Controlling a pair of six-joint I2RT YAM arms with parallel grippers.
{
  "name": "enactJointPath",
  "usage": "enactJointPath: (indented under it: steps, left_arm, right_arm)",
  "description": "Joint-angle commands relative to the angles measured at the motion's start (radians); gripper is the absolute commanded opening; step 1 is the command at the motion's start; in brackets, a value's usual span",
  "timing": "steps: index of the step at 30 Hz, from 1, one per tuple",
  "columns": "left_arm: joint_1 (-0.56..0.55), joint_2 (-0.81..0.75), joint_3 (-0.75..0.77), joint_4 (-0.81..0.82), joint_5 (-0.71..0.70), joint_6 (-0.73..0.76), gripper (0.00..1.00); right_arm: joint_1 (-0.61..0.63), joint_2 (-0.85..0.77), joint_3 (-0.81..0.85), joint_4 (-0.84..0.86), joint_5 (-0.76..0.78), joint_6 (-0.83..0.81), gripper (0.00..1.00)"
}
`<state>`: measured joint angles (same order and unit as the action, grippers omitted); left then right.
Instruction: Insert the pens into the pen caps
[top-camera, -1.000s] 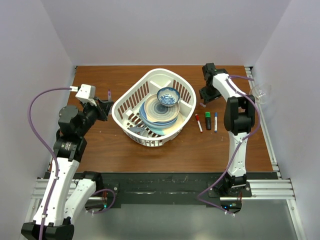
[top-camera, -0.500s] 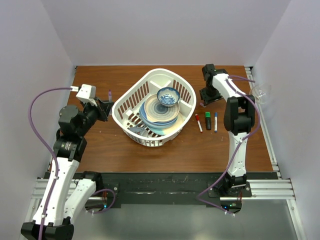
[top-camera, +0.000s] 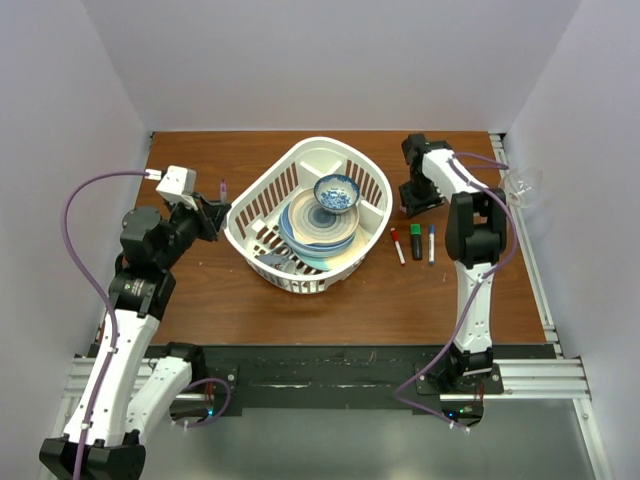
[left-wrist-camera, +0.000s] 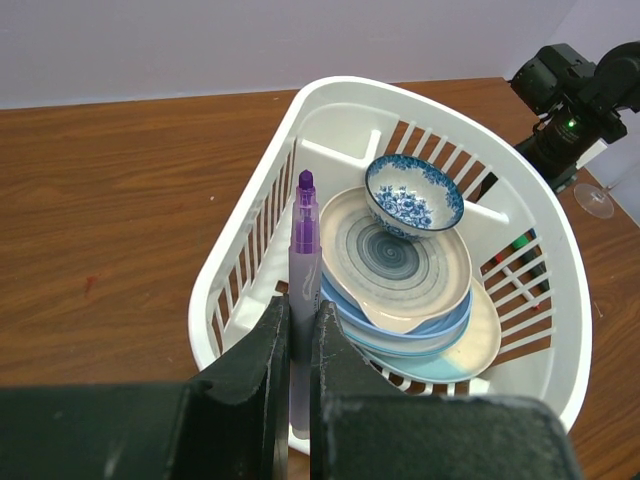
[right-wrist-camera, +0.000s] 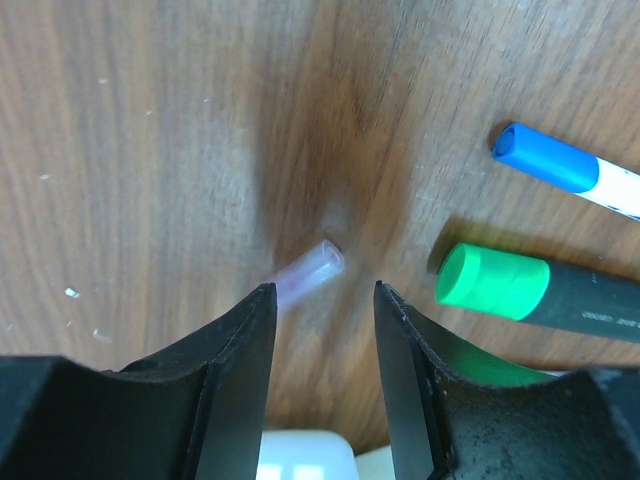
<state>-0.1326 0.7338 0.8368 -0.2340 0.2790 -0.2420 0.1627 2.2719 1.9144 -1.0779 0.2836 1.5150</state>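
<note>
The left gripper (left-wrist-camera: 302, 320) is clamped on a translucent purple pen (left-wrist-camera: 305, 230), tip up, over the left side of the wooden table (top-camera: 250, 290), beside the white slatted basket (left-wrist-camera: 560, 260). Just right of the basket, the right gripper (right-wrist-camera: 322, 295) stands with its jaws apart, astride a pale purple cap (right-wrist-camera: 312, 268) lying beside a green-capped black marker (right-wrist-camera: 495, 282).

I get bright, even light and soft shadows everywhere; just ahead of my right gripper (right-wrist-camera: 322, 300) the pale cap (right-wrist-camera: 312, 268) looks smeared, unfocused.

Left hand (left-wrist-camera: 300, 318) is clamped tight and held high; right hand (right-wrist-camera: 325, 305) points down, its jaws apart.
</note>
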Motion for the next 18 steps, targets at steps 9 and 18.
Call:
enactJointPath:
  steps: [9,18]
  left_arm:
    - [-0.005,0.004,0.068,-0.007,-0.031,0.030,0.00]
    - [-0.005,0.019,0.074,0.053,0.009,-0.019,0.00]
  right_arm:
    - [0.009,0.081,0.052,0.004,0.066,-0.028,0.40]
    - [0.018,0.068,-0.003,0.085,0.088,-0.137,0.30]
